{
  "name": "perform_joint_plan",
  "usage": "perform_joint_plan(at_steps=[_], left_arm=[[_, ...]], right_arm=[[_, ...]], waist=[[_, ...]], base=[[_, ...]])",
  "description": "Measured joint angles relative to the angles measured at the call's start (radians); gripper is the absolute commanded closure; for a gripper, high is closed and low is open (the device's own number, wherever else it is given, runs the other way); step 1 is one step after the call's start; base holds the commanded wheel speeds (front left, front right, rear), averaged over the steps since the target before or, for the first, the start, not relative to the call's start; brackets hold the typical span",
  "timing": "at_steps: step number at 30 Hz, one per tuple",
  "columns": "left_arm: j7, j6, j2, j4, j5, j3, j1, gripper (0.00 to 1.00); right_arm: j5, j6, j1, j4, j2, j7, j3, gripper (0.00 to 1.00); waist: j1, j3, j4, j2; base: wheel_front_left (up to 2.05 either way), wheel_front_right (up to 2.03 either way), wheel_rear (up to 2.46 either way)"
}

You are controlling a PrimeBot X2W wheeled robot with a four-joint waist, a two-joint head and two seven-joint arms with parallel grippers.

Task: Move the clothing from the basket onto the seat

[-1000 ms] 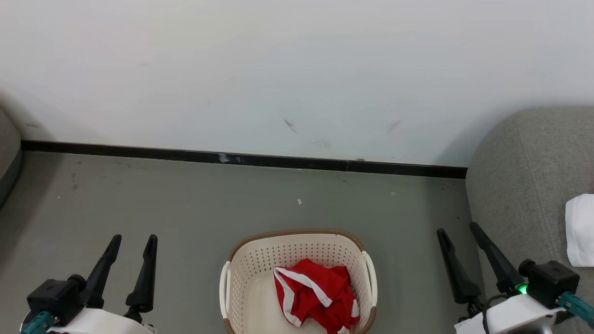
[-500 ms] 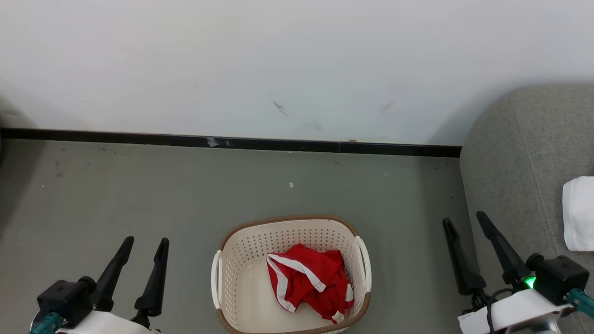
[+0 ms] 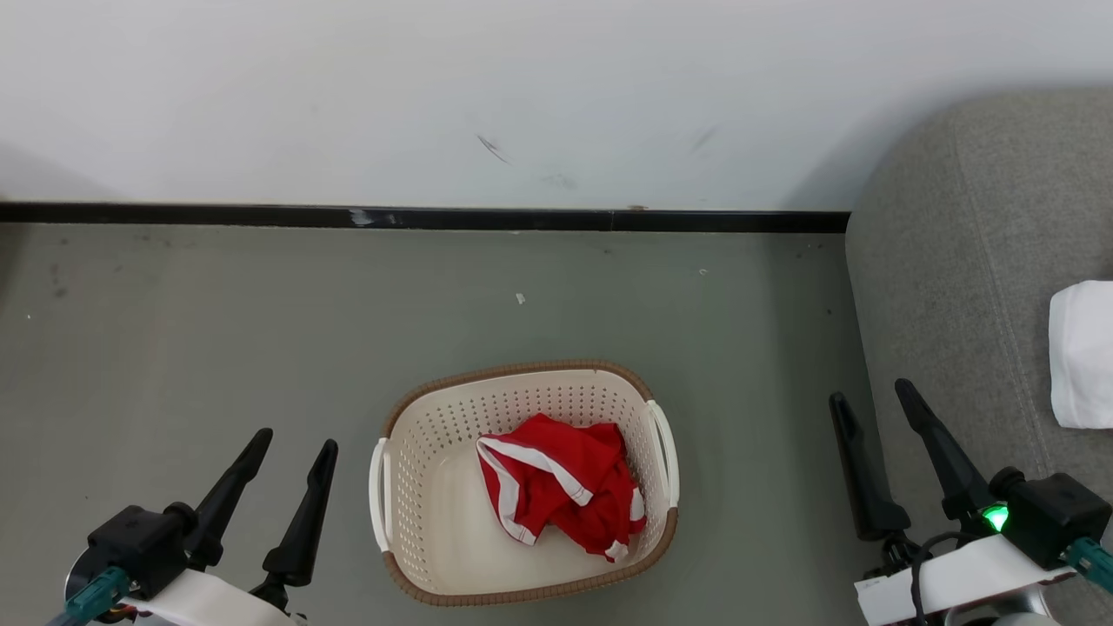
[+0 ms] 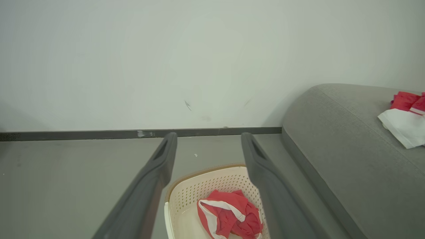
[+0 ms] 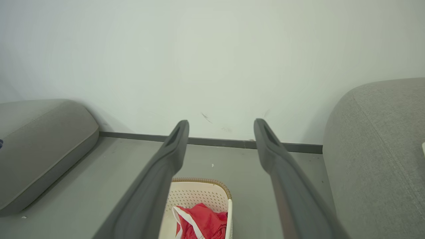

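Red clothing [image 3: 556,482] with white stripe trim lies crumpled inside basket [image 3: 452,417], toward its right side. The basket stands on grey floor [image 3: 217,330], a little out from the black baseboard [image 3: 261,215] of the wall. The seat [image 3: 956,261] is to the right of the basket and a white piece [image 3: 1083,352] lies on it. In the left wrist view a second red piece [image 4: 406,101] touches that white one. Left gripper [image 3: 296,438] low at left over the floor beside the basket, fingers pointing forward and leaning right, spread wide, nothing between them. Right gripper [image 3: 870,391] low at right by the seat's edge, fingers leaning left, jaws wide apart, empty. Both grippers are clear of the clothing.
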Motion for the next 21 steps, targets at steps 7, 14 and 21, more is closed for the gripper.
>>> perform_joint_plan(at_steps=[7,14,21], left_arm=[[0.013,-0.034,0.006,0.012,0.003,-0.030,-0.032,0.00],[0.023,-0.067,0.006,0.031,0.017,-0.059,-0.073,0.00],[0.049,-0.100,0.010,0.054,0.035,-0.094,-0.114,0.00]], right_arm=[[-0.027,0.000,-0.010,-0.028,0.006,0.000,-0.001,0.00],[-0.048,0.000,-0.040,-0.060,0.011,0.000,0.003,0.00],[-0.071,0.000,-0.062,-0.093,0.016,0.000,0.005,0.00]], waist=[[0.0000,0.057,-0.021,0.0000],[0.0000,0.117,-0.045,0.0000],[0.0000,0.180,-0.070,0.0000]], base=[[0.00,0.00,0.00],[0.00,0.00,0.00],[0.00,0.00,0.00]])
